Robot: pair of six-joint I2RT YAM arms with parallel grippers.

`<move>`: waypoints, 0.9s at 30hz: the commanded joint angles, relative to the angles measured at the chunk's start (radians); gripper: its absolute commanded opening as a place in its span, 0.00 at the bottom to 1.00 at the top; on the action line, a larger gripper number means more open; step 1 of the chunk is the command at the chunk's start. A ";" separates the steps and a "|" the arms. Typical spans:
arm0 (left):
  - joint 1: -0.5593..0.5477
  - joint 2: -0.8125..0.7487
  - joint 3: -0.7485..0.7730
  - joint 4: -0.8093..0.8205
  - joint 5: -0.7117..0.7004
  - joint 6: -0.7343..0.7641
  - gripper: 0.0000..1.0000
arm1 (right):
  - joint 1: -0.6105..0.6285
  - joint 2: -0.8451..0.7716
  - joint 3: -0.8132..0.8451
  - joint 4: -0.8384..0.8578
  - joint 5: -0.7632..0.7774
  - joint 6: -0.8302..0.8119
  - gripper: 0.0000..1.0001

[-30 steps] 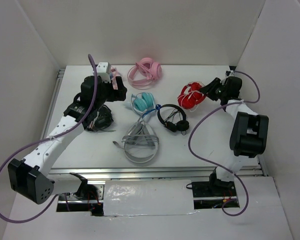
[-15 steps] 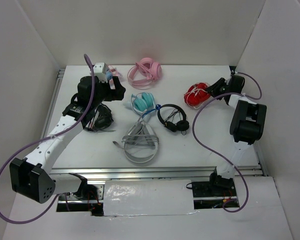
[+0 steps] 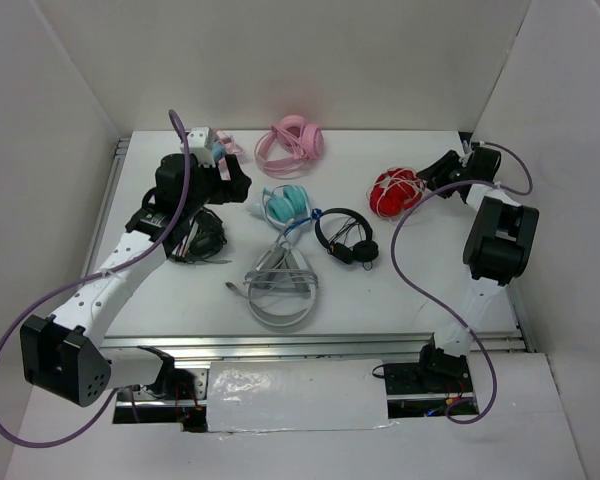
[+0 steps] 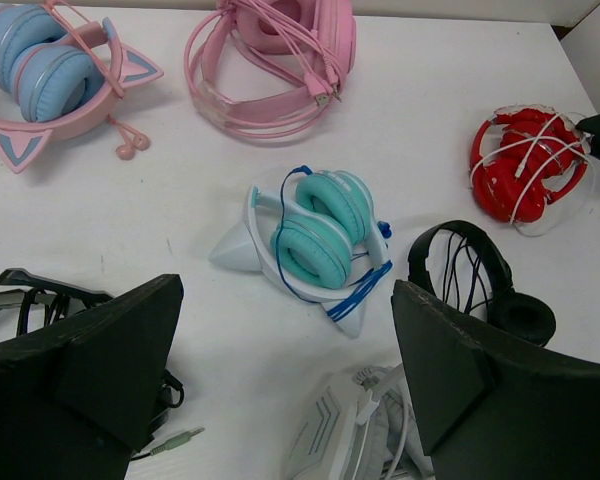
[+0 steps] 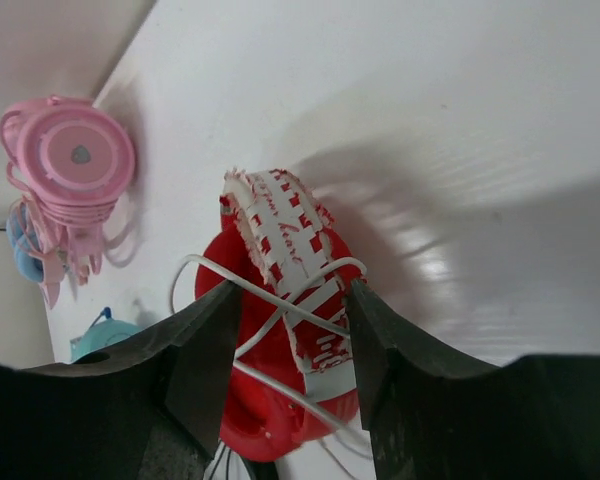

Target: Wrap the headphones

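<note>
Headphones [image 4: 528,170] — red, with the thin white cable crossing the cups and the band — lie on the far right part of the table [image 3: 410,290], close to the black on-ear set. Right gripper [image 3: 435,176] sits just beside them on their right. In its wrist view the two fingers [image 5: 205,350] flank the headband, one on each side; whether they press on it cannot be told. Left gripper [image 3: 232,186] hangs over the far left of the table, fingers spread wide and nothing held between them. Teal headphones [image 4: 315,235] lie under it — pink headphones [image 4: 275,60] farther back, black on-ear headphones [image 4: 480,280] between the teal set and the red.
</note>
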 commanded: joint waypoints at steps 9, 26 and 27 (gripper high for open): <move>0.007 -0.018 -0.008 0.045 0.022 -0.016 0.99 | -0.051 -0.005 0.055 -0.118 -0.030 -0.067 0.78; 0.038 -0.098 -0.055 -0.032 -0.014 -0.078 0.99 | -0.055 -0.364 -0.164 -0.069 0.160 -0.087 1.00; 0.045 -0.119 -0.066 -0.038 -0.022 -0.087 0.99 | -0.051 -0.387 -0.178 -0.069 0.168 -0.093 1.00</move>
